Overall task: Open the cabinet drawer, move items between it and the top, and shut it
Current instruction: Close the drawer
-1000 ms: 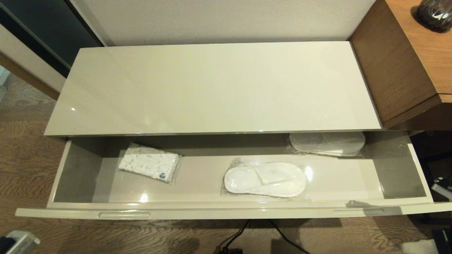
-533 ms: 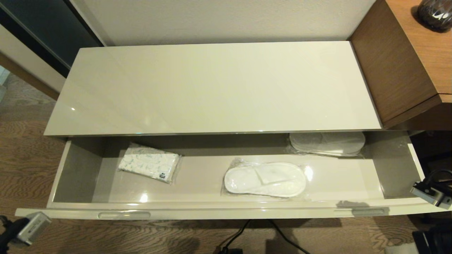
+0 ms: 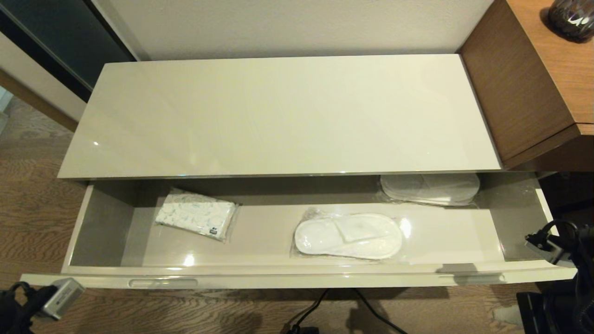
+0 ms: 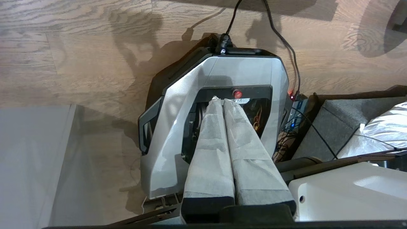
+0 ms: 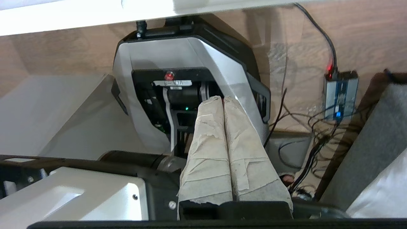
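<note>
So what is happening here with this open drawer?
The cabinet drawer stands pulled open, and nothing is held at present. One wrapped pair of slippers lies in its middle, another at the back right, a patterned packet to the left. The top carries nothing. Both end effectors, left and right, are shut, low beside the robot's base.

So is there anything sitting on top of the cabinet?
No, the cabinet top is bare in the head view; both packs of slippers and the small packet lie in the open drawer.
</note>
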`<state>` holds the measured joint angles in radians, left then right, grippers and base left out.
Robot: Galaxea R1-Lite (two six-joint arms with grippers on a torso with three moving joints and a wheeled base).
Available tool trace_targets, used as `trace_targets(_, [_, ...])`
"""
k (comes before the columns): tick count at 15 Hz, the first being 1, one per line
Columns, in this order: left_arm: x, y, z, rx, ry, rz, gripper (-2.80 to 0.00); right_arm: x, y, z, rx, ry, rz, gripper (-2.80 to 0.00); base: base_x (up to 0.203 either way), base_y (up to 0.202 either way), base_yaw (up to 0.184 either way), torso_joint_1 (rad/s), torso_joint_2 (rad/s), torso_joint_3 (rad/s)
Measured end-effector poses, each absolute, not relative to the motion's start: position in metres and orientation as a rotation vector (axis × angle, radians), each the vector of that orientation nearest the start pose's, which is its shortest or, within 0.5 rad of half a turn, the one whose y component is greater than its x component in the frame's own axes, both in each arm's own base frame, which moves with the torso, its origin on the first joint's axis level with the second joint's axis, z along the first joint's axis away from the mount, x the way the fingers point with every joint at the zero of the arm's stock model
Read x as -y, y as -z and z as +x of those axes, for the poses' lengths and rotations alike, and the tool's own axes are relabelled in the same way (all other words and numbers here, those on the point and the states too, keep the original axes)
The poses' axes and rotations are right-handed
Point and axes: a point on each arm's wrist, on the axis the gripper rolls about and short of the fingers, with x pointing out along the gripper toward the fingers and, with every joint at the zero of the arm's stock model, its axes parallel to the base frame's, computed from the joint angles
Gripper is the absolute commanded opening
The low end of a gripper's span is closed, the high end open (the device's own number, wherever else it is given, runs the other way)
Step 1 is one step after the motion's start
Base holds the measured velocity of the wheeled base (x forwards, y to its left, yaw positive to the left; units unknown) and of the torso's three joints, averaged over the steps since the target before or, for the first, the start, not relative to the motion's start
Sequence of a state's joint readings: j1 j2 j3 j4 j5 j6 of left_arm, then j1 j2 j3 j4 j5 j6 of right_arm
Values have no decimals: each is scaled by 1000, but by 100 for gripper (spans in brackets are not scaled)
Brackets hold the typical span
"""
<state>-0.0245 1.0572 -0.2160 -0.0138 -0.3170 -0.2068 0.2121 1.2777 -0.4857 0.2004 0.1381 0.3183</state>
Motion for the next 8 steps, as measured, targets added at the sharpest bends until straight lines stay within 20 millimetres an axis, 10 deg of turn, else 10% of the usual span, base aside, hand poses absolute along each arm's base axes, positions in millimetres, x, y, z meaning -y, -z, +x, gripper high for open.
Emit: trace_targets(8, [10, -110, 96, -833, 290, -212, -280, -40, -112, 164, -1053, -119, 211, -280, 0, 0, 0, 0, 0, 0])
